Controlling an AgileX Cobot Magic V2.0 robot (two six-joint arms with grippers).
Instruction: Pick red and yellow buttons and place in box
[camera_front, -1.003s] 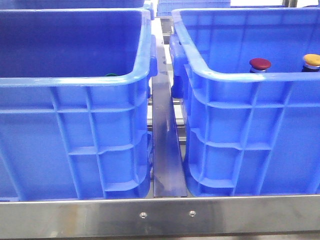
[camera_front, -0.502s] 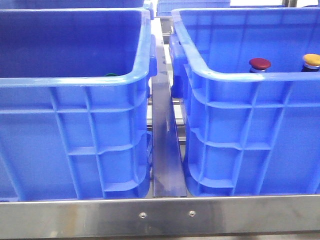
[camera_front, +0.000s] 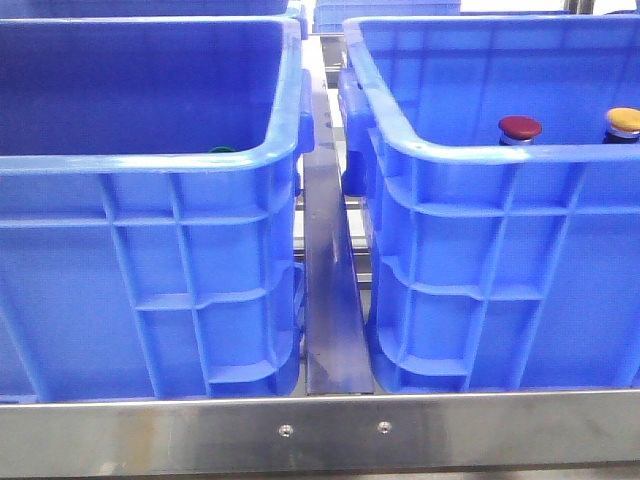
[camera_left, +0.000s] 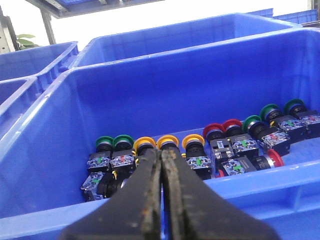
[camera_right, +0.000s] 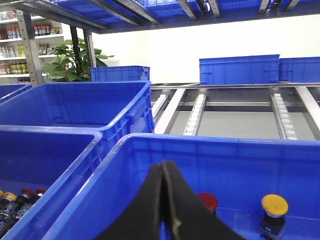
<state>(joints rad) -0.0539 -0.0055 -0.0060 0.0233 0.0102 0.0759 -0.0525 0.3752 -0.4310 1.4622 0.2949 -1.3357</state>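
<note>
A dark red button (camera_front: 520, 127) and a yellow-orange button (camera_front: 624, 120) stand upright inside the right blue box (camera_front: 480, 155). The right wrist view shows the same red button (camera_right: 208, 201) and yellow button (camera_right: 275, 204) on the box floor. My right gripper (camera_right: 164, 165) is shut and empty above that box's near side, short of the red button. My left gripper (camera_left: 161, 151) is shut and empty over the near rim of the left blue crate (camera_left: 280, 175). Neither gripper shows in the front view.
The left crate (camera_front: 150, 165) holds a row of several green (camera_left: 107, 141), yellow (camera_left: 194, 141) and red (camera_left: 215, 131) buttons with contact blocks. A steel rail (camera_front: 330, 300) runs between the crates. More blue crates and roller racks (camera_right: 240, 70) stand behind.
</note>
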